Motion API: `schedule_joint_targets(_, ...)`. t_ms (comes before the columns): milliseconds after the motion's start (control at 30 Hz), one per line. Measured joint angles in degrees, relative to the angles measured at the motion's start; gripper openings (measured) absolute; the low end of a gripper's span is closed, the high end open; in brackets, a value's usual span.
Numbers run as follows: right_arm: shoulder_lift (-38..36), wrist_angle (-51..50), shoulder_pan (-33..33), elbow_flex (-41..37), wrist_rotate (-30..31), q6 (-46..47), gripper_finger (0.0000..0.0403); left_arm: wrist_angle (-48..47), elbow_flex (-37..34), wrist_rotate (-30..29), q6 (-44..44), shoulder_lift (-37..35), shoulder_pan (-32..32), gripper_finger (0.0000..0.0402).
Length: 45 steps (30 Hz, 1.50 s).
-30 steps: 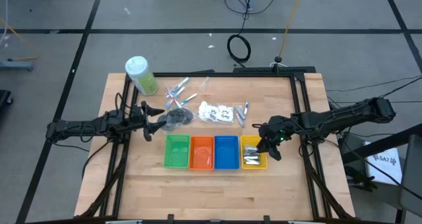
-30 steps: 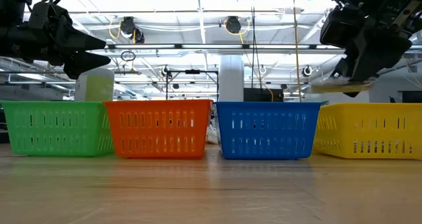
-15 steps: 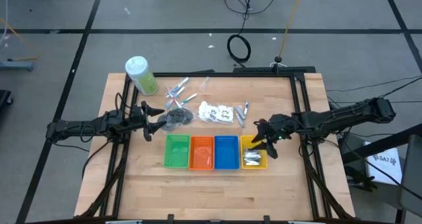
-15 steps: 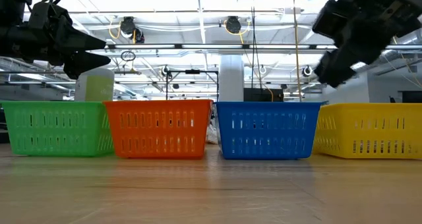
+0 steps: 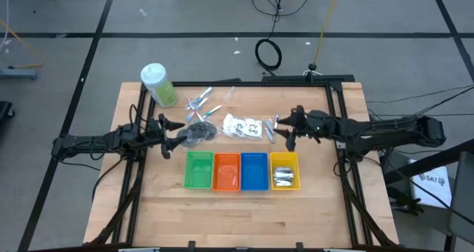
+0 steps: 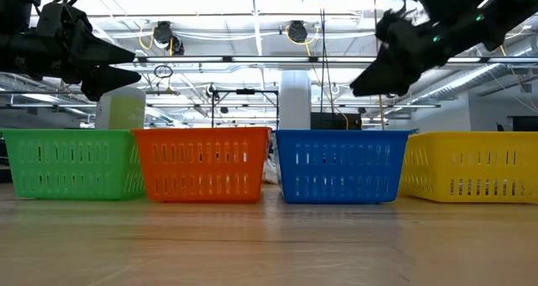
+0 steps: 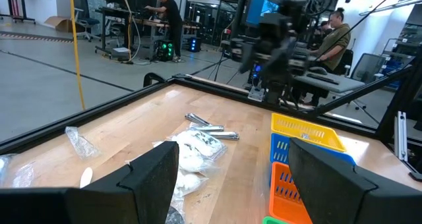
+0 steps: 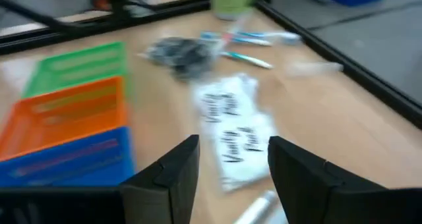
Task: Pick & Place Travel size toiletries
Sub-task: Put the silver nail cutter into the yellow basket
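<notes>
The travel size toiletries lie in a loose row near the desk's (image 5: 326,200) far edge: thin blue-green-white sticks (image 5: 200,100), a dark clear pouch (image 5: 198,133), white packets (image 5: 243,125) with black lettering, and short silver-grey tubes (image 5: 271,127) beside the packets. More silver-grey tubes rest inside the yellow bin (image 5: 285,170), last in a line with the green bin (image 5: 198,170), orange bin (image 5: 227,171) and blue bin (image 5: 254,171). The right gripper (image 5: 286,131) hangs just beside the loose tubes on the side toward the desk's right edge, its jaws parted and empty, with packets and a tube just ahead of them in the wrist view. The left gripper (image 5: 167,137) waits near the pouch, jaws spread wide, gripping nothing.
</notes>
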Motion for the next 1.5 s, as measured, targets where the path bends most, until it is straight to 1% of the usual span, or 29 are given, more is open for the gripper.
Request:
schedule_joint_targets(133, 3.46, -2.79, -5.15, 0.92, -0.09, 1.64, 0.0191, -0.01, 0.00, 0.00, 0.00, 0.02, 0.00, 0.0280)
schedule_joint_targets(267, 9.62, -8.36, -10.24, 4.54, 1.58, 5.00, 0.0204, -0.01, 0.00, 0.01, -0.01, 0.01, 0.00, 0.0280)
schedule_joint_targets(333, 13.06, -10.55, -12.25, 6.79, 1.48, 5.55, 0.0207, 0.01, 0.00, 0.00, 0.00, 0.01, 0.00, 0.0280)
schedule_joint_targets(400, 16.64, -12.39, -13.62, 8.82, 1.39, 5.59, 0.0208, -0.01, -0.01, 0.00, -0.01, 0.02, 0.00, 0.0280)
schedule_joint_targets(567, 24.80, -12.47, -15.94, 12.11, 1.39, 4.28, 0.0202, -0.01, 0.00, 0.00, 0.00, 0.00, 0.00, 0.0280)
schedule_joint_targets(700, 30.34, -12.60, -17.20, 12.87, 1.53, 4.12, 0.0199, 0.00, -0.02, 0.00, -0.01, 0.00, 0.00, 0.0280)
schedule_joint_targets(833, 33.94, -12.38, -18.01, 12.89, 1.53, 3.83, 0.0199, 0.01, 0.00, 0.00, 0.00, 0.00, 0.00, 0.0280)
schedule_joint_targets(1000, 34.84, -13.97, -18.35, 13.07, 1.59, 2.69, 0.0199, 0.01, 0.00, 0.00, 0.00, 0.00, 0.00, 0.0280)
schedule_joint_targets(1167, 33.20, -18.55, -18.70, 12.86, 1.79, 0.94, 0.0195, 0.01, 0.00, 0.02, 0.00, 0.02, 0.00, 0.0280)
schedule_joint_targets(1333, 32.16, -22.84, -18.72, 12.92, 5.91, 0.87, 0.0189, 0.01, -0.01, 0.02, -0.01, 0.01, 0.00, 0.0280)
schedule_joint_targets(1500, 32.11, -26.01, -18.62, 13.01, 6.02, -0.60, 0.0185, 0.01, 0.00, 0.02, -0.01, 0.00, 0.00, 0.0280)
